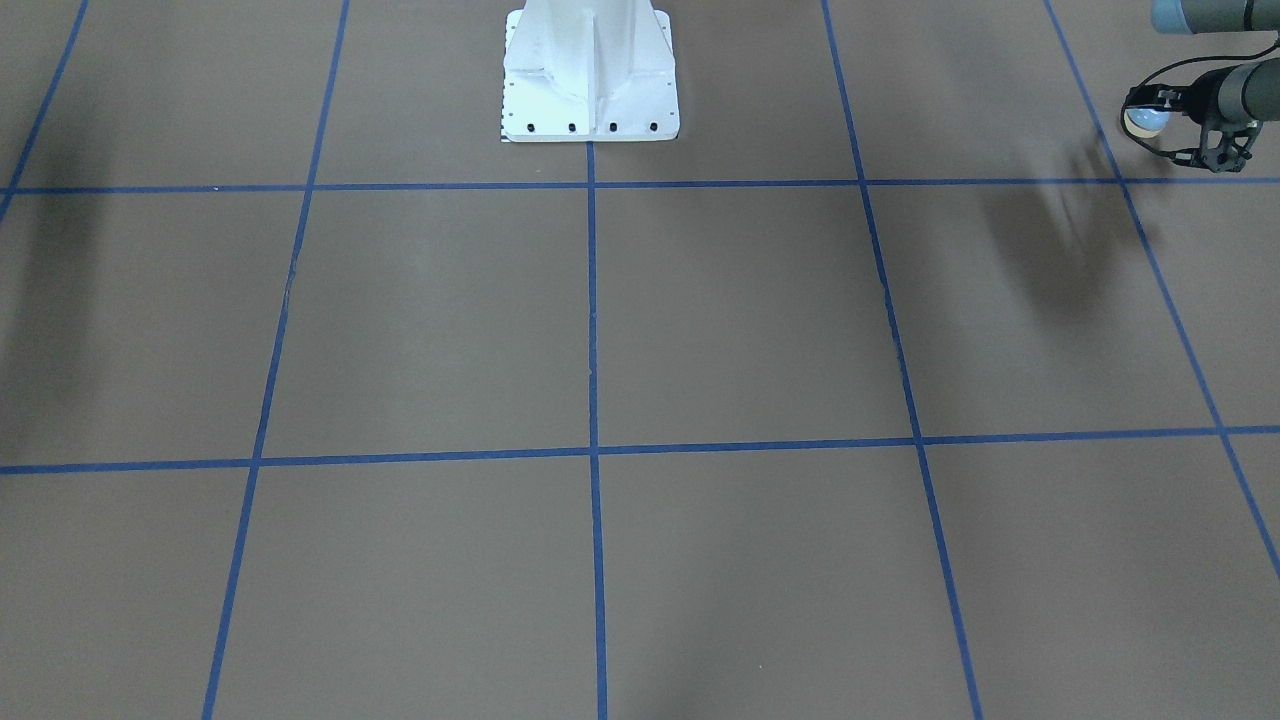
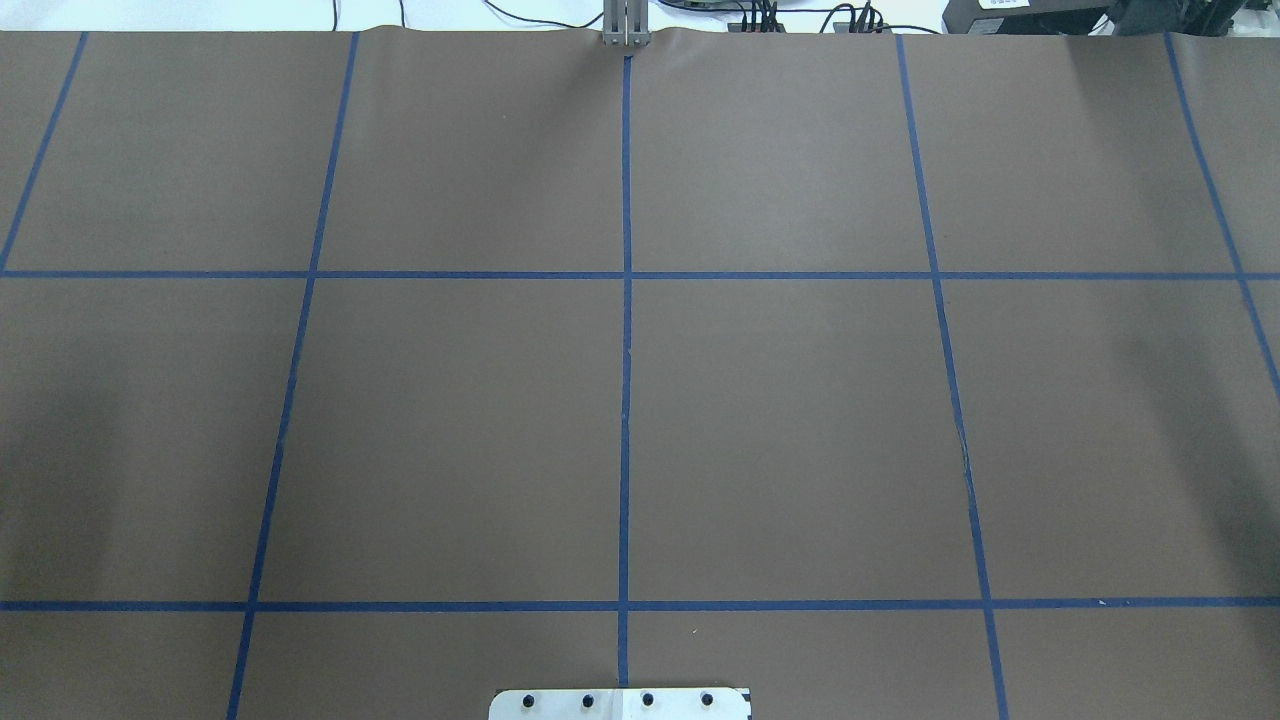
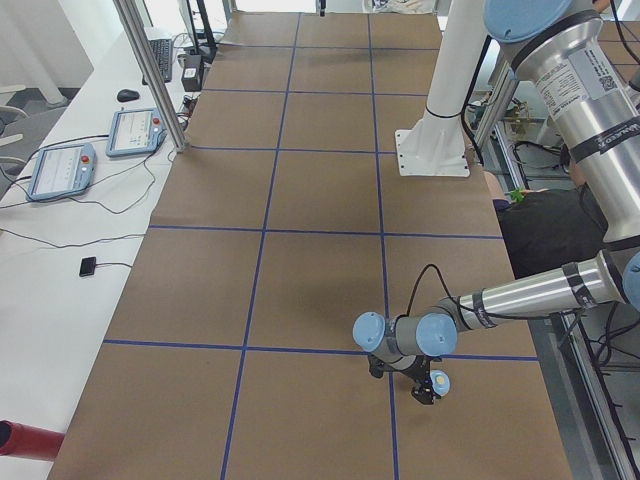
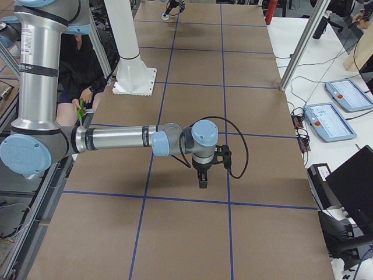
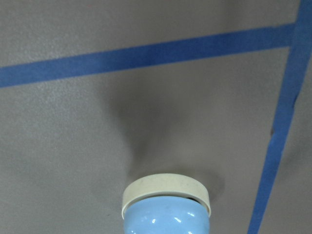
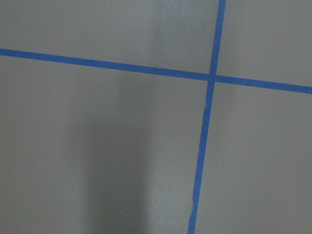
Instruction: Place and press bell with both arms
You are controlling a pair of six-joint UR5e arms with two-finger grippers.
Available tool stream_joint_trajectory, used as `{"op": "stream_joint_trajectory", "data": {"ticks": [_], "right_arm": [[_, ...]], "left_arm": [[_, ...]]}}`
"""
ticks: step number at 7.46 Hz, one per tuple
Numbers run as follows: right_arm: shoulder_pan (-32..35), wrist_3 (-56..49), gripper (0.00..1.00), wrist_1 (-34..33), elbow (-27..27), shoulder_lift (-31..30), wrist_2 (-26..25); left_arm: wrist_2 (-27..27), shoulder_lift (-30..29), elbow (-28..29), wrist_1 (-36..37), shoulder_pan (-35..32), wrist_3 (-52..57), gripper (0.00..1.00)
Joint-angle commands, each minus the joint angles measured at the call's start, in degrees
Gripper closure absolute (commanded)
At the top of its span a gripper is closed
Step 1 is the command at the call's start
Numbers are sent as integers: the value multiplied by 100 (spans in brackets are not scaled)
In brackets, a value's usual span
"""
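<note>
Exterior front-facing: bell [image 1: 1146,121] within left end effector [image 1: 1152,104]

Light is even and diffuse, from overhead; the brown table cover [image 2: 780,420] reads matte. Front-facing view: a soft smeared shadow [image 1: 1050,250] lies near the left gripper [image 1: 1152,118], and a dim band runs along the view's left edge. Left wrist view: the bell [image 5: 165,217] is soft-focused, with small bright highlights on its dome. Right wrist view is slightly soft.
</note>
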Motion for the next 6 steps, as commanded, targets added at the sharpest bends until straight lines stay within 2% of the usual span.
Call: {"op": "stream_joint_trajectory", "data": {"ticks": [1, 6], "right_arm": [[0, 0, 0, 1, 1, -2, -1], [0, 8, 0, 2, -8, -10, -10]], "left_arm": [[23, -40, 107, -6, 74, -2, 0], [23, -242, 300, -6, 118, -2, 0]]}}
